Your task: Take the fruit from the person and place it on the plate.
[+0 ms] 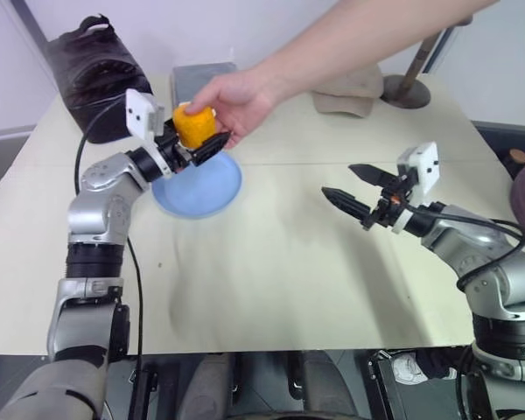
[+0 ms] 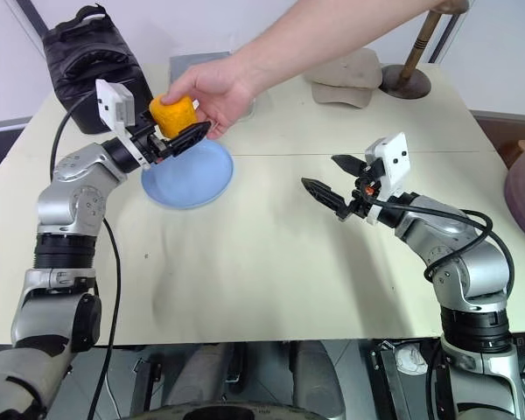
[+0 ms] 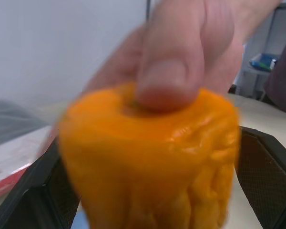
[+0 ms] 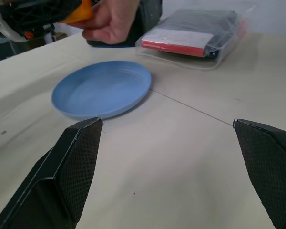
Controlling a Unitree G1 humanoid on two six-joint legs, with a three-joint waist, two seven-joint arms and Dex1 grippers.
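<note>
Two stages remain: closing on the fruit point(image 1: 193, 125) and setting it on the plate point(image 1: 197, 186). The person's hand point(image 1: 236, 101) holds the orange fruit above the plate's far rim, between the spread jaws of the left gripper point(image 1: 195, 144), not yet clamped. The right gripper point(image 1: 357, 187) hangs open over bare table point(image 1: 289, 262). The left wrist view reveals a thumb pressed into the fruit's top; the right wrist view shows the plate unoccupied.

We see bright, even room light, soft faint shadows on the tabletop point(image 1: 289, 262), the fruit point(image 3: 148, 162) close up and blurry, far things fuzzy.
</note>
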